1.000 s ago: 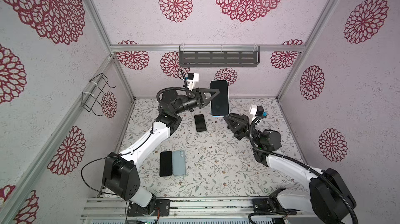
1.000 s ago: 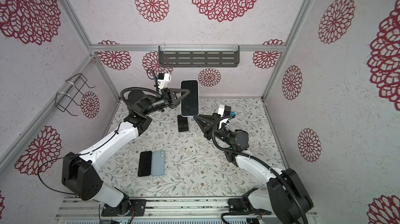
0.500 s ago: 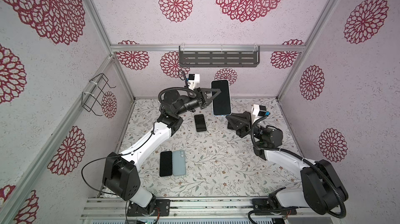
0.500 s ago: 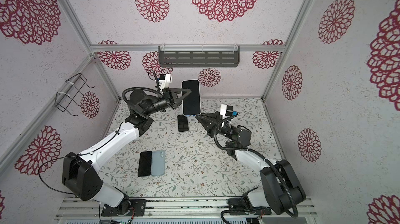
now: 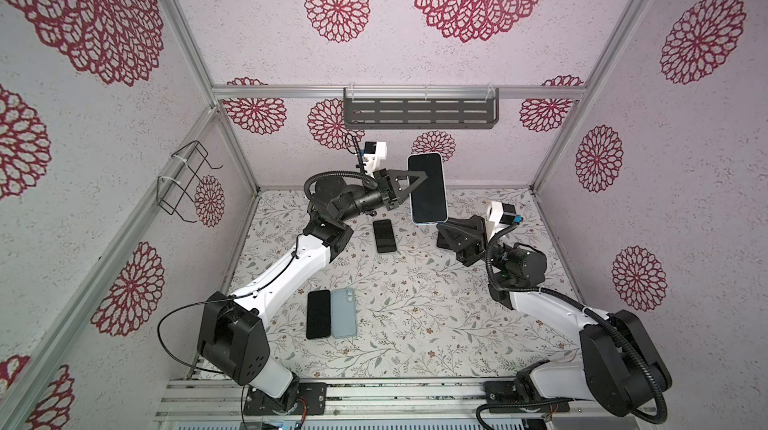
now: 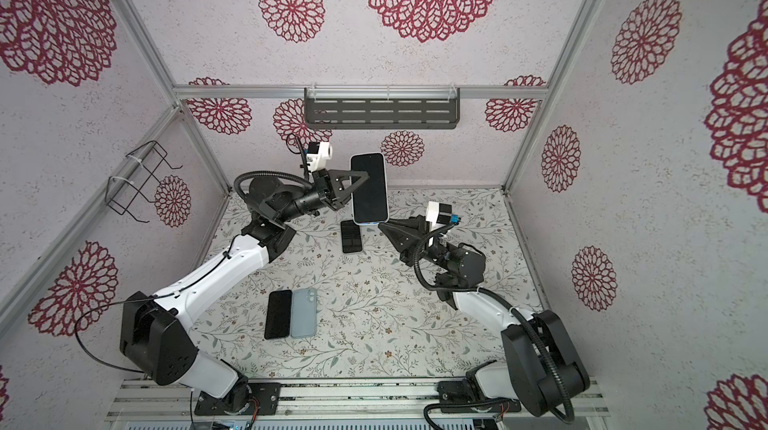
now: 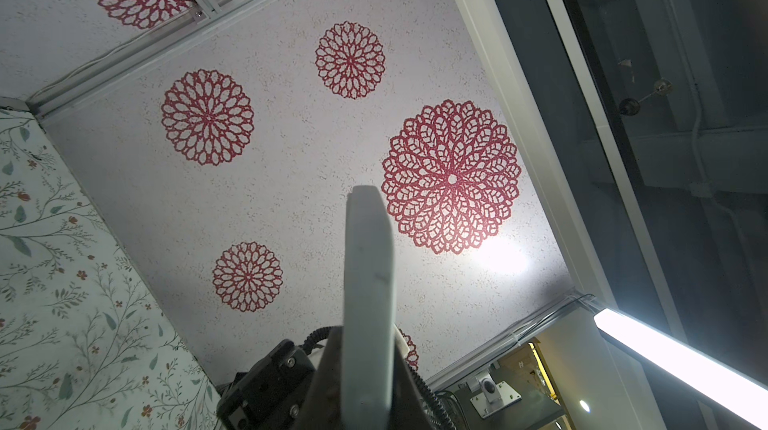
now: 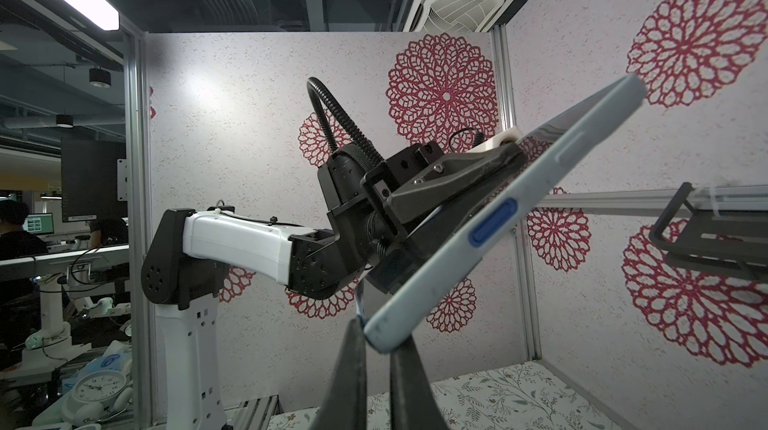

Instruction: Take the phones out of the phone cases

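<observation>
The phone, in a light blue phone case (image 5: 428, 189) (image 6: 370, 189), is held up in the air with its dark screen facing the top views. My left gripper (image 5: 417, 182) (image 6: 360, 179) is shut on its long side, one finger on the screen and one on the back. The left wrist view shows the case edge (image 7: 368, 274) rising out of that gripper (image 7: 368, 338). My right gripper (image 5: 439, 225) (image 6: 383, 224) (image 8: 380, 336) is shut, its tips touching the lower corner of the case (image 8: 498, 220).
A small black phone (image 5: 384, 236) lies on the floral table under the held one. Nearer the front, a black phone (image 5: 319, 314) and a light blue one (image 5: 343, 312) lie side by side. A dark shelf (image 5: 419, 112) hangs on the back wall and a wire rack (image 5: 187, 183) on the left wall.
The left gripper has carried the cased phone slightly to the right. The right arm has shifted its rear links and wrist, its shut tips staying at the case's lower corner.
</observation>
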